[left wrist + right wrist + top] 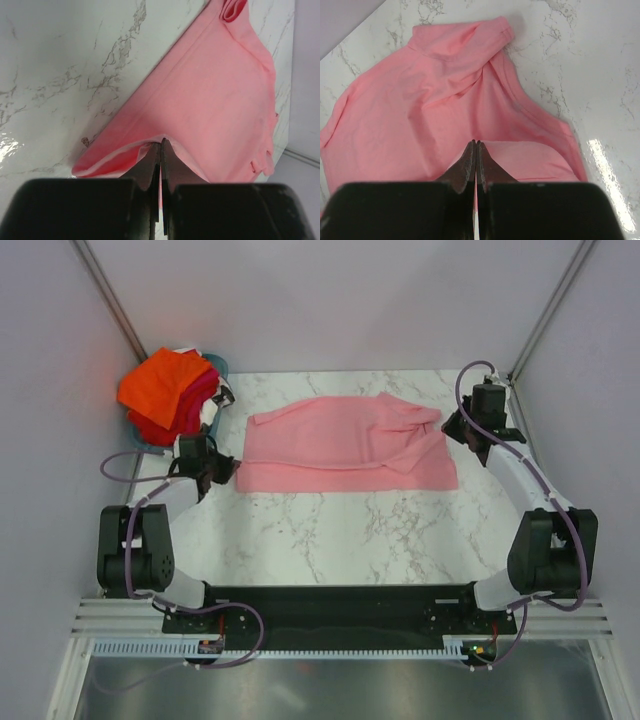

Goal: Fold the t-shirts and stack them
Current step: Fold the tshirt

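You are in the middle of folding the pink shirt, which lies spread across the centre of the table in the top view, long side running left to right. It already looks partly folded, with a rumpled sleeve doubled over its upper right part.

The left gripper sits at the shirt's lower left corner. In its wrist view the jaws are pressed together with the pink hem pinched between the tips and raised a little off the marble. The right gripper is at the shirt's right edge, toward the upper corner, and its wrist view shows the same: jaws closed tight on a small fold of cloth.

So both pinches look made, and I judge the next move to be the release of both grips. That calls for opening both jaws together, so the cloth does not drag or twist. Since the two grips are on opposite ends and not level with each other, watch that the fold line does not come out slanted. The loose sleeve may bunch further; it may want smoothing.

At the upper left of the top view, the pile of orange, red and magenta shirts sits heaped in the basket, just beyond the left gripper. Nothing lies on the pink shirt itself.
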You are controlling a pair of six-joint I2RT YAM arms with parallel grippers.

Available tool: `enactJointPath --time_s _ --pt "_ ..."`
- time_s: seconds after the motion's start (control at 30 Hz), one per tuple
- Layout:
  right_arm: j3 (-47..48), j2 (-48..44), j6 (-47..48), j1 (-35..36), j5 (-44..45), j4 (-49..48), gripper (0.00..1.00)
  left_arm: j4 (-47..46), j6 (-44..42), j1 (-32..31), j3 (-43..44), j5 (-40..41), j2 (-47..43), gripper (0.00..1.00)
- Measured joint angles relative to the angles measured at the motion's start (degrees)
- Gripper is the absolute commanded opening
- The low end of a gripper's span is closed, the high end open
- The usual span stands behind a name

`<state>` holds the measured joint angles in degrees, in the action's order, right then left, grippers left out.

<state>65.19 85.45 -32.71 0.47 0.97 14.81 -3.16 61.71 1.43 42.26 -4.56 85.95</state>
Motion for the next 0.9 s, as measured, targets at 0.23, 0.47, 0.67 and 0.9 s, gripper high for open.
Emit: enactJointPath --time_s 0.23,0.47,0.67,0.9 --pt "3.13 4.55 -0.02 0.0 0.37 -0.44 0.0 -0.46 0.83 0.0 1.73 0.0 3.34 0.02" --pt "8.26 8.55 -0.07 0.0 0.37 -0.74 0.0 -0.87 1.42 0.0 4.57 -0.04 5.05 0.04" --pt "11.26 13.7 -1.18 0.0 0.44 -1.99 0.68 -2.43 1.33 0.0 8.52 -1.22 9.77 0.31" --pt "8.61 13.6 -3.32 0.0 0.81 -5.66 0.73 -1.95 -0.63 0.0 7.67 -2.71 5.88 0.69"
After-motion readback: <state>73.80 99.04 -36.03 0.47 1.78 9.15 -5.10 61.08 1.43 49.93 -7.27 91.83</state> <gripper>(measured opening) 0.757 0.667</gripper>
